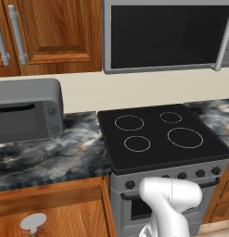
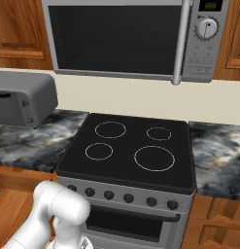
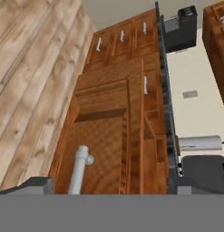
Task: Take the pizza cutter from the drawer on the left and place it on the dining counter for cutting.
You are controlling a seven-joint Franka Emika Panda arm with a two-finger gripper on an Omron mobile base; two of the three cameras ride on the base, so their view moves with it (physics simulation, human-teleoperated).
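Dark fingertips [image 3: 38, 185] of the gripper [image 3: 111, 186] stand wide apart and hold nothing, looking along the outside of the open drawer's front. Inside the drawer the pizza cutter [image 3: 78, 170] lies on the plain wood floor near the drawer's front edge; in the left base view its round pale metal wheel [image 1: 33, 222] shows in the drawer, below the marbled worktop's [image 1: 51, 155] edge. Judged from this, the reach for the cutter is in hand; next comes moving up and over the drawer, then lowering with the jaws astride the slim handle. Further off, smooth black glass tops the stove [image 1: 162, 136].
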